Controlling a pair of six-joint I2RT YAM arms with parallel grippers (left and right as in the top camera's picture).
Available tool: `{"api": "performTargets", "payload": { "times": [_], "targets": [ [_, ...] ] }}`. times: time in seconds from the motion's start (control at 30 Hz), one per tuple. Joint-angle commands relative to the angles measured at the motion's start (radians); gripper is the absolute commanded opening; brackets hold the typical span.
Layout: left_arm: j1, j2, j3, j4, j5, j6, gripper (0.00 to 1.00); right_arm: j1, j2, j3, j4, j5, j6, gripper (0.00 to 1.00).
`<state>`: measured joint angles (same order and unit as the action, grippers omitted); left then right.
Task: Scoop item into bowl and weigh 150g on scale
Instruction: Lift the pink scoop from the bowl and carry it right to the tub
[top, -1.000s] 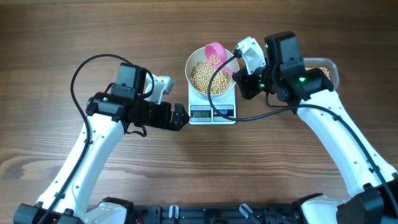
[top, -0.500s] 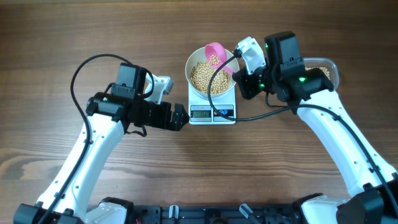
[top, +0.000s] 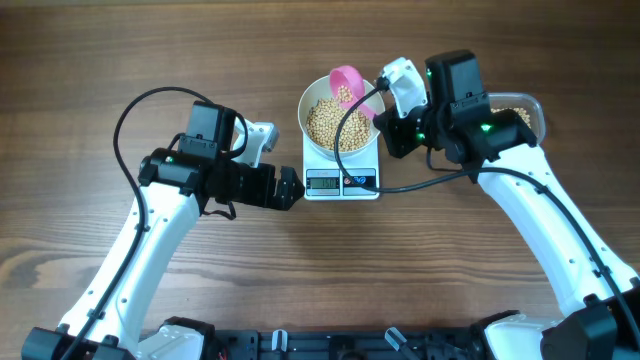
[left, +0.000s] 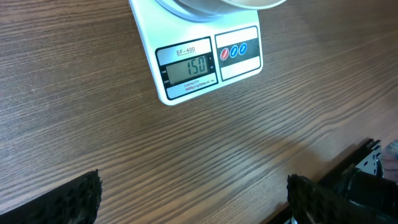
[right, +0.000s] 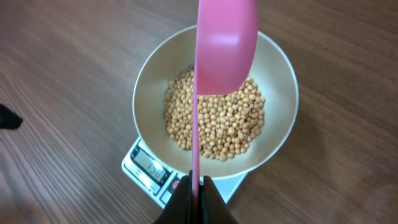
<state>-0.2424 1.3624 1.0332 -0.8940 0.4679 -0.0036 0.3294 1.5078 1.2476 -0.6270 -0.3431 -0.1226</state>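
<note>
The white bowl stands on the small white scale and holds a heap of tan beans. My right gripper is shut on the thin handle of a pink scoop, which hangs over the bowl's far rim with a few beans in it. The right wrist view shows the scoop above the beans, the bowl and my right gripper. My left gripper is open just left of the scale. In the left wrist view the scale reads 150, ahead of my left gripper.
A clear plastic tub with more beans sits at the back right, mostly hidden behind my right arm. A black cable loops from the right arm across the bowl and scale front. Bare wooden table surrounds everything.
</note>
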Motion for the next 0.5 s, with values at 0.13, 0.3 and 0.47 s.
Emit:
{"api": "performTargets", "payload": {
  "times": [0.13, 0.3, 0.47],
  "targets": [
    [-0.005, 0.009, 0.014, 0.003, -0.003, 0.019, 1.00, -0.100, -0.022, 0.015, 0.027, -0.164, 0.084, 0.04],
    [-0.005, 0.009, 0.014, 0.003, -0.003, 0.019, 1.00, -0.208, -0.023, 0.015, 0.040, -0.251, 0.195, 0.04],
    [-0.004, 0.009, 0.014, 0.003, -0.003, 0.019, 1.00, -0.333, -0.027, 0.015, 0.042, -0.337, 0.242, 0.04]
  ]
}}
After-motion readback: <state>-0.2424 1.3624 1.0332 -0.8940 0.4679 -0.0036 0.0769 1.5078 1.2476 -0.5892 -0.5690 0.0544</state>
